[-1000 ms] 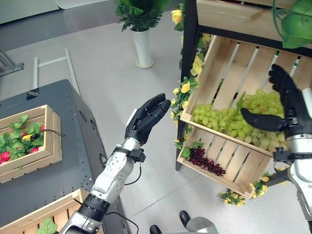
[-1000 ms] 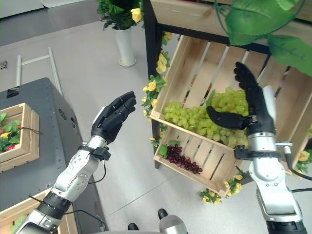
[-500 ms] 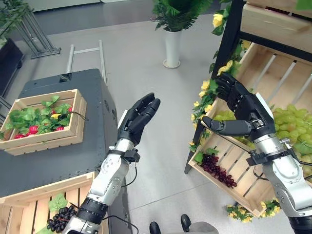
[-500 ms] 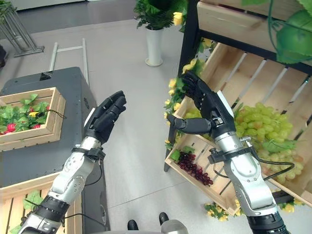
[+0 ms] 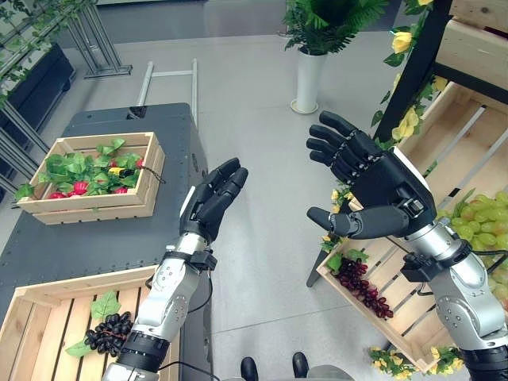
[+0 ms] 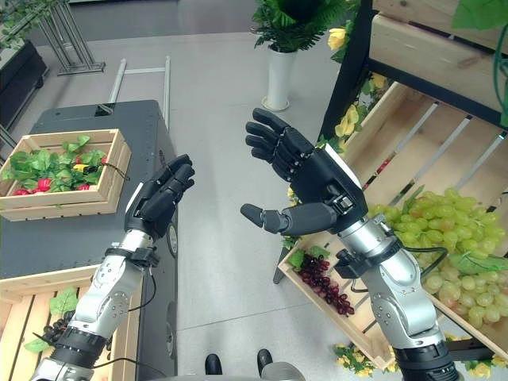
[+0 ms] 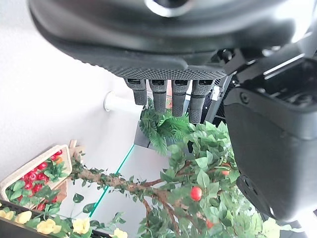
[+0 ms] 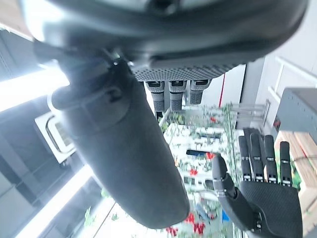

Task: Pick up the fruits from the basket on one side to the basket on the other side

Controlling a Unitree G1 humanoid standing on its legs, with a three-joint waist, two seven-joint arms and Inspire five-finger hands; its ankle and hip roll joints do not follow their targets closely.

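Both hands were raised in mid-air above the floor, between the dark desk (image 5: pixel 95 262) and the shelf stand, and neither carried fruit. The left hand (image 5: pixel 208 208) hung just beside the desk's edge with its fingers (image 5: pixel 226 178) straight and together; its wrist view confirmed extended fingers with nothing held. The right hand (image 5: pixel 373 186) hung in front of the stand's lower crate (image 5: pixel 381 274), fingers spread and thumb out, likewise empty. The fruit lay in several places. A bunch of dark grapes (image 5: pixel 361 282) rested in the lower crate, beside a green leaf, and a large heap of green grapes (image 6: pixel 444 246) filled the slatted crate (image 6: pixel 397 151) above it. On the desk, below the left forearm, a low wooden crate (image 5: pixel 48 317) held one bunch of dark grapes (image 5: pixel 111 329) next to a leaf, which suggested that at least one transfer had been completed. A smaller wooden box (image 5: pixel 95 178) of leaves and small red fruit stood on the desk, well apart from both hands. Judged from this arrangement, some of the work remained: the stand's crates were well stocked, and the next step called for a fresh grasp at the dark grapes on the desk.
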